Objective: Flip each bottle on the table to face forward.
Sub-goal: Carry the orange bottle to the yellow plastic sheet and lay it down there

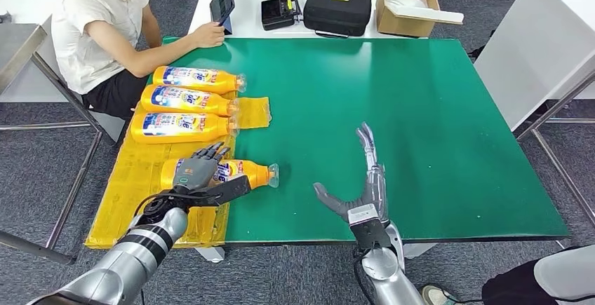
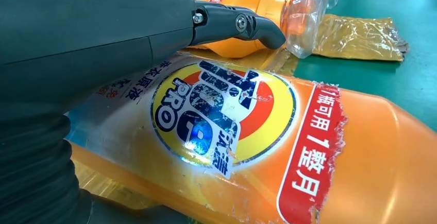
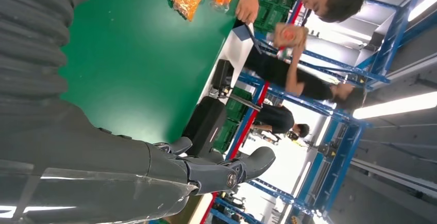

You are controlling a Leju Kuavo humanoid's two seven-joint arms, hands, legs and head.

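Four orange bottles lie on their sides on a yellow plastic sheet (image 1: 126,179) at the left of the green table (image 1: 421,123). Three of them (image 1: 200,78) (image 1: 189,99) (image 1: 184,126) lie in a row with their labels up and their caps to the right. The nearest bottle (image 1: 245,173) (image 2: 309,147) lies under my left hand (image 1: 200,172), label up. The fingers (image 1: 208,154) reach over its far side and the thumb (image 1: 226,191) (image 2: 242,26) hovers just clear of it. My right hand (image 1: 365,182) is held open well above the bare green mat, fingers stretched forward.
A person (image 1: 98,31) sits at the far left corner with a hand on the table by a tablet (image 1: 222,1). A black case (image 1: 337,9), a small black device (image 1: 279,12) and a cardboard box (image 1: 407,7) stand on the white table beyond.
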